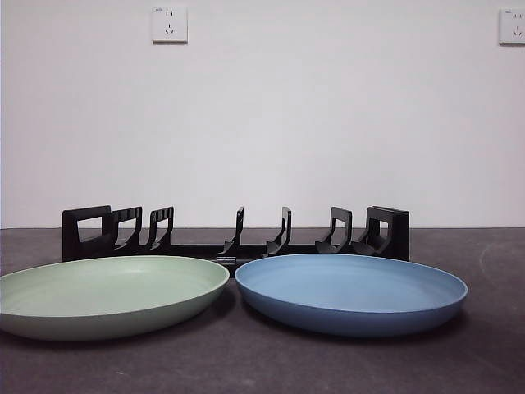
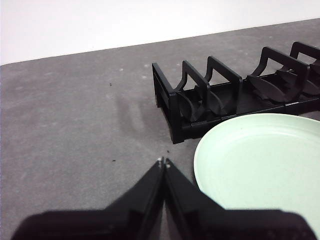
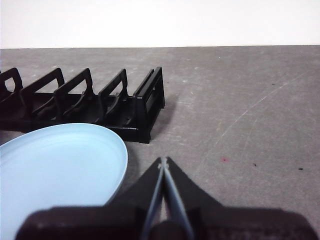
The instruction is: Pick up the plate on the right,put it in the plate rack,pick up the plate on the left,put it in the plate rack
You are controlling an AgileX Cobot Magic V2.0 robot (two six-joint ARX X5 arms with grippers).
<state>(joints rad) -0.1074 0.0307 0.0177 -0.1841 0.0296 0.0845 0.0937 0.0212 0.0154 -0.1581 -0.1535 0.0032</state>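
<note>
A blue plate (image 1: 351, 291) lies flat on the dark table at the right, and a pale green plate (image 1: 107, 294) lies flat at the left, their rims nearly touching. Behind both stands the black plate rack (image 1: 235, 236), its slots holding nothing. My left gripper (image 2: 163, 161) is shut with nothing in it, hovering just outside the green plate (image 2: 260, 165) near the rack's end (image 2: 200, 97). My right gripper (image 3: 163, 160) is shut and holds nothing, beside the blue plate (image 3: 55, 175) and the rack's other end (image 3: 90, 102). Neither arm shows in the front view.
A white wall with two sockets (image 1: 169, 25) rises behind the table. Bare grey tabletop (image 2: 75, 115) stretches outward from each end of the rack.
</note>
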